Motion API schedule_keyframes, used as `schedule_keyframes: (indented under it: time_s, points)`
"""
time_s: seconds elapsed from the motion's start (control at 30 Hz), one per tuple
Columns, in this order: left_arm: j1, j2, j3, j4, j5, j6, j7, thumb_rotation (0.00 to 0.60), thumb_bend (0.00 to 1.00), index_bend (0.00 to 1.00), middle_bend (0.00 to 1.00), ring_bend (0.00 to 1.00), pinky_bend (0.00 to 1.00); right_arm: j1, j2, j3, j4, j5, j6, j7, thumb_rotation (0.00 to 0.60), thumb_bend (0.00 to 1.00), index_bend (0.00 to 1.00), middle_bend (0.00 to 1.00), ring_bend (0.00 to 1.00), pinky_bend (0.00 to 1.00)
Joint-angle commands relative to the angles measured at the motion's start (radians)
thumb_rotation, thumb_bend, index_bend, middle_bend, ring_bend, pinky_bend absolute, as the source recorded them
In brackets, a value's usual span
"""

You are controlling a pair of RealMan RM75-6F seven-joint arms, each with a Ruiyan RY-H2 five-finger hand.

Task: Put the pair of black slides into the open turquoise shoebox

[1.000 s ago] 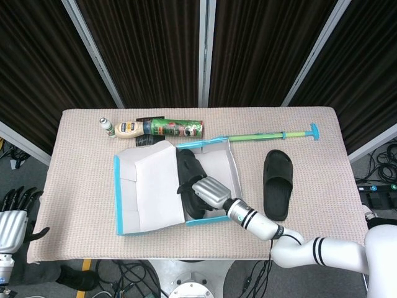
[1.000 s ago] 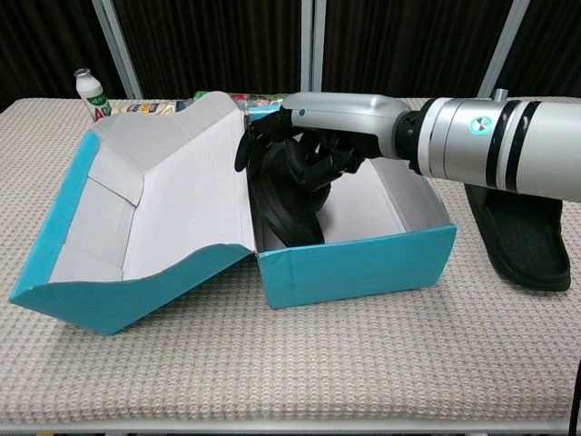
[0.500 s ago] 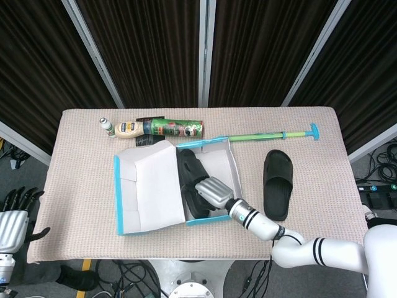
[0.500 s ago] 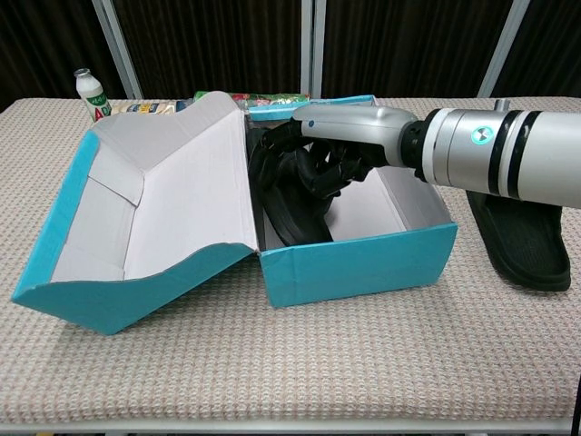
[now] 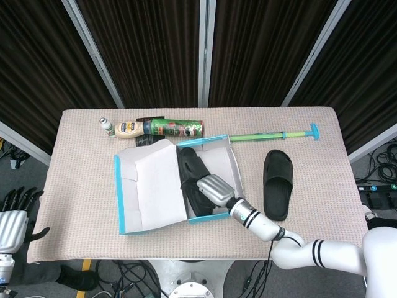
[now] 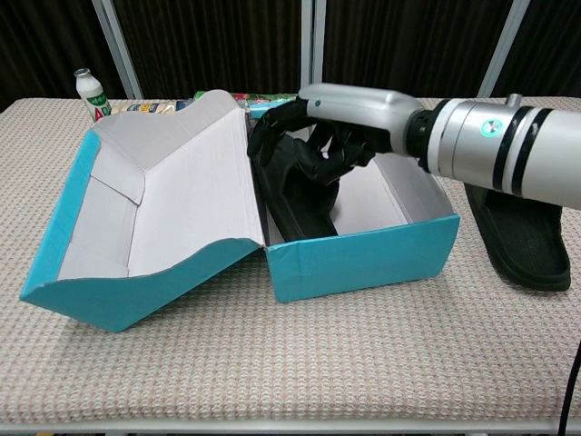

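Note:
The turquoise shoebox (image 5: 127, 218) (image 6: 363, 263) stands open at mid-table, its lid (image 6: 154, 209) folded out to the left. One black slide (image 5: 188, 166) (image 6: 304, 204) stands on edge inside the box, against its left wall. My right hand (image 5: 214, 189) (image 6: 336, 123) reaches into the box from the right, and its dark fingers (image 6: 304, 150) curl around that slide's strap. The second black slide (image 5: 277, 183) (image 6: 522, 245) lies flat on the table right of the box. My left hand (image 5: 12, 214) hangs off the table's lower left corner, fingers apart and empty.
Along the far edge lie a small white bottle (image 5: 102, 123) (image 6: 90, 94), a mayonnaise bottle (image 5: 128, 129) and a green can (image 5: 173, 128). A green and turquoise stick (image 5: 267, 135) lies behind the box and the loose slide.
My right hand has pushed the slide deeper against the box's left wall. The box has shifted and turned a little. The left hand has not moved.

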Motion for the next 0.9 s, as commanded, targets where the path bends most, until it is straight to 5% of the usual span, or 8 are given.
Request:
schedule_keyframes:
  time_s: [0.03,0.2,0.4,0.57,0.9]
  points:
    - [-0.001,0.0,-0.001,-0.001,0.002,0.0,0.0,0.6,0.03,0.17,0.1,0.01,0.02,-0.045,0.066,0.0,-0.034,-0.03,0.068,-0.01,0.6,0.57,0.2,0.22,0.72,0.98]
    - [-0.001,0.0,-0.001,0.0,0.005,0.003,-0.002,0.6,0.03,0.17,0.1,0.01,0.02,-0.093,0.171,-0.001,-0.067,0.087,0.118,-0.206,0.6,0.31,0.08,0.16,0.71,0.98]
    - [-0.004,-0.002,0.0,0.002,0.009,0.001,-0.004,0.6,0.03,0.17,0.1,0.01,0.02,-0.081,0.274,-0.034,-0.093,0.4,0.121,-0.572,0.6,0.13,0.0,0.11,0.71,0.98]
    - [-0.006,-0.002,0.0,0.001,0.012,0.001,-0.001,0.6,0.03,0.17,0.1,0.01,0.02,-0.027,0.272,-0.071,-0.075,0.655,0.125,-0.782,0.6,0.1,0.0,0.09,0.71,0.98]
    - [-0.009,0.001,0.001,-0.004,0.007,-0.008,0.005,0.6,0.03,0.17,0.1,0.01,0.02,0.071,0.197,-0.127,0.049,0.954,0.094,-0.974,0.6,0.1,0.0,0.06,0.71,0.98]
